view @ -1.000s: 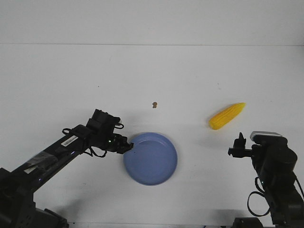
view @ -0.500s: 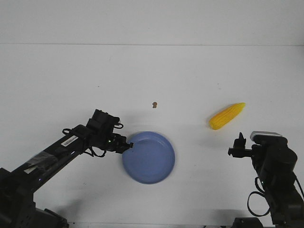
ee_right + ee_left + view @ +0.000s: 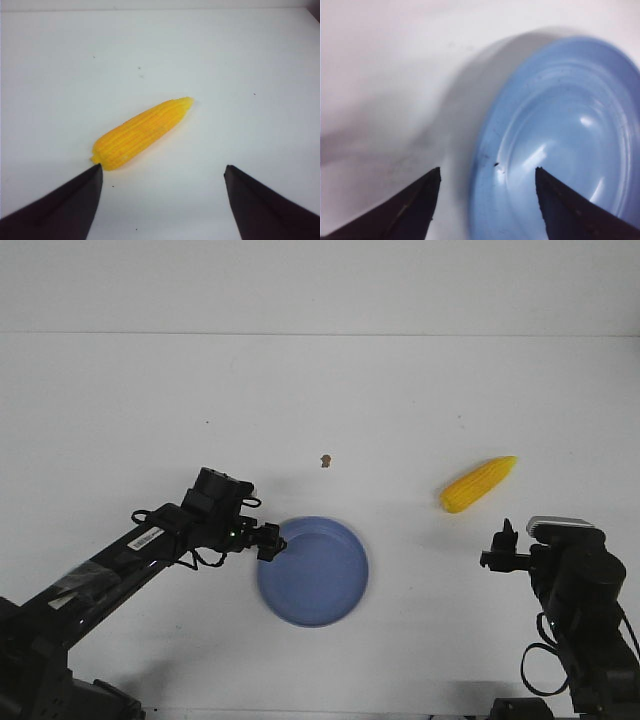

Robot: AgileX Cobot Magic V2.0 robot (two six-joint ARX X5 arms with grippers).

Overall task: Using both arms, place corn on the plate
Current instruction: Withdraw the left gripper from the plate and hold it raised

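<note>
**Left gripper spread at plate rim, right gripper spread short of corn**

Near edge, front view: right arm (image 3: 580,625) sits low at the right, its gripper (image 3: 503,545) pointing away from the robot. Right wrist view has both fingers (image 3: 55,207) wide apart with bare white table (image 3: 400,390) between them, nothing held. Left arm (image 3: 110,565) comes in from the lower left corner, reaching diagonally toward the middle.

Mid table: plate (image 3: 313,571) is flat on the table, centre, slightly left of mid. Left gripper (image 3: 268,541) is at the plate's upper-left rim; from the front I can't tell whether it touches. Left wrist view: fingers (image 3: 405,210) apart, one over the white table outside the plate, the other over the blue inside, rim (image 3: 482,165) in the gap between them. Not closed on it. Plate interior shows glossy highlights and a few dark specks.

Further out: corn (image 3: 478,484) lies on the table to the right, well apart from the plate, just beyond the right gripper. It lies diagonally, pointed end away from the robot and to the right, blunt end nearer. In the right wrist view the blunt end (image 3: 102,157) is close to one fingertip, no contact visible.

Further still: small brown speck (image 3: 325,460) on the table, beyond the plate.
</note>
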